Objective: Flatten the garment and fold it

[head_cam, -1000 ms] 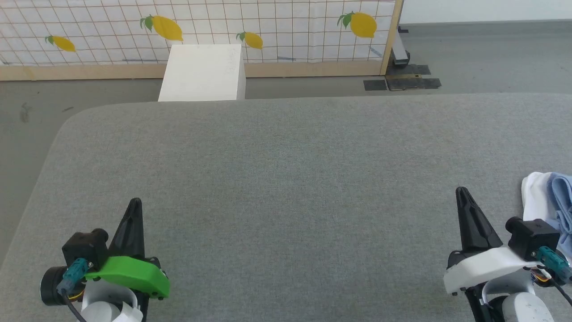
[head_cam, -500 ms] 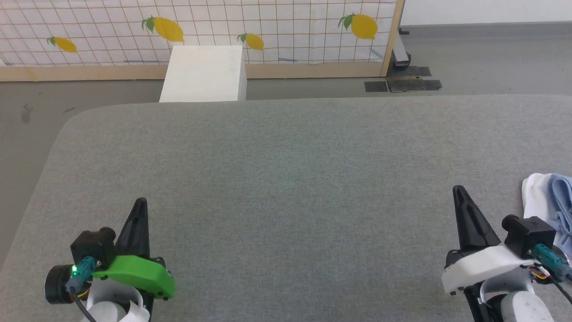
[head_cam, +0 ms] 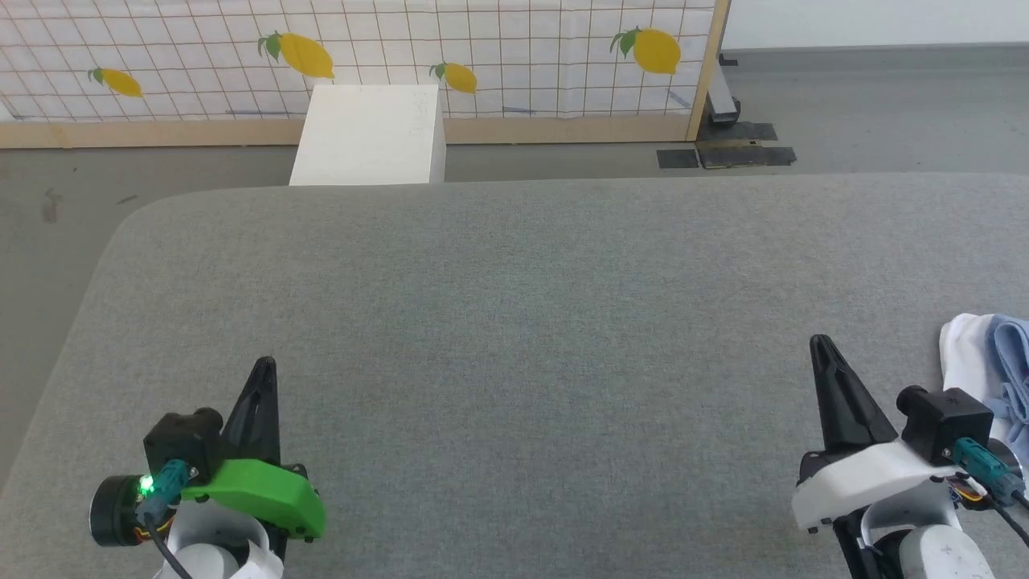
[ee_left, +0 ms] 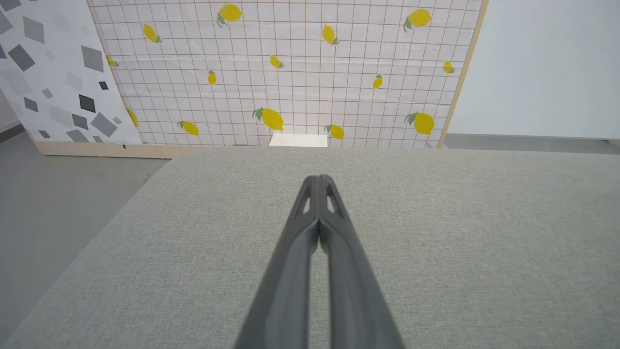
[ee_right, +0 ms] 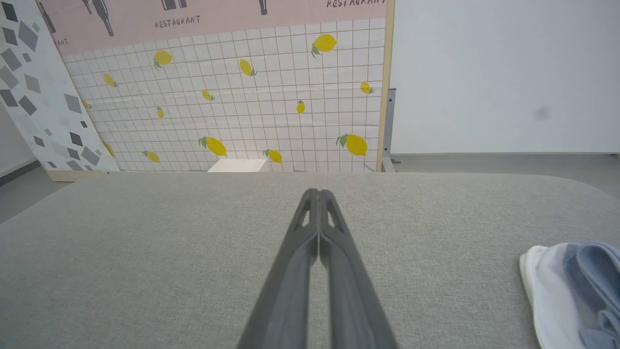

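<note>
Here, the garment (head_cam: 985,366) lies just right of the closed, empty right tool (head_cam: 820,346).

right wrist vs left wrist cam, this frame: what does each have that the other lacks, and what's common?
Right wrist: the garment, bunched at lower right and apart from the fingers; a pink RESTAURANT banner; the right gripper, shut. Left wrist: the left gripper, shut. Shared: the grey table, the lemon-print panel, the white box and the grey-shapes panel.
</note>
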Robot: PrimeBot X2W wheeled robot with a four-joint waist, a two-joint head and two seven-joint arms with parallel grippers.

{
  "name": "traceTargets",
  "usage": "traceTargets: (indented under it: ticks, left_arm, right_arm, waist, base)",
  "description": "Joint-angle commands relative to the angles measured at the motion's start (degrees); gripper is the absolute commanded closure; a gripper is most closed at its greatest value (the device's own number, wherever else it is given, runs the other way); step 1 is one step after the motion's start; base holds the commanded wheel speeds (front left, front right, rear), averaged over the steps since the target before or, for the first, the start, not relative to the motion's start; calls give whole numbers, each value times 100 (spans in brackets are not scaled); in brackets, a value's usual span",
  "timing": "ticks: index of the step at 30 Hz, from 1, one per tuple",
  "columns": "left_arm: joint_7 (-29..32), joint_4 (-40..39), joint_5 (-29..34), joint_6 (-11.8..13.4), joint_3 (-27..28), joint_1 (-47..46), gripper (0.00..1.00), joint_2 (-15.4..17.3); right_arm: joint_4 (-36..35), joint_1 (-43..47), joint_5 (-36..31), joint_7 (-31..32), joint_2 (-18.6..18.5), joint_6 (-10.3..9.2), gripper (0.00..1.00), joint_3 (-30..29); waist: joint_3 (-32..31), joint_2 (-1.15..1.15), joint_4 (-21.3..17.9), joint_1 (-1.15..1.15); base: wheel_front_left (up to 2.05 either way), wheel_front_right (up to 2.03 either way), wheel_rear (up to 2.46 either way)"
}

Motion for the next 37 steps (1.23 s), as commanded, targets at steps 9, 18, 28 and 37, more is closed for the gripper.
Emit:
traceTargets:
  ticks: [9,18,28,37]
  left_arm:
    - [119,-114,210,46,43,97,100,-129]
    - [221,-200,362,56,67,126,100,-216]
    - [332,-293,529,68,93,158,100,-312]
    - [434,-378,681,78,117,188,100,-399]
  right_arm:
    - [-104,92,-152,98,4,-4,100,47]
    - [-172,112,-232,168,4,-5,100,75]
    - [-245,134,-319,244,4,-6,100,105]
    - [-312,154,-399,314,5,-6,100,133]
  waist:
    - [-15,11,10,0]
    - [-29,13,19,0]
    - [-45,14,28,0]
    - [-59,16,37,0]
  base:
    - [0,0,0]
    - [0,0,0]
    - [0,0,0]
    - [0,0,0]
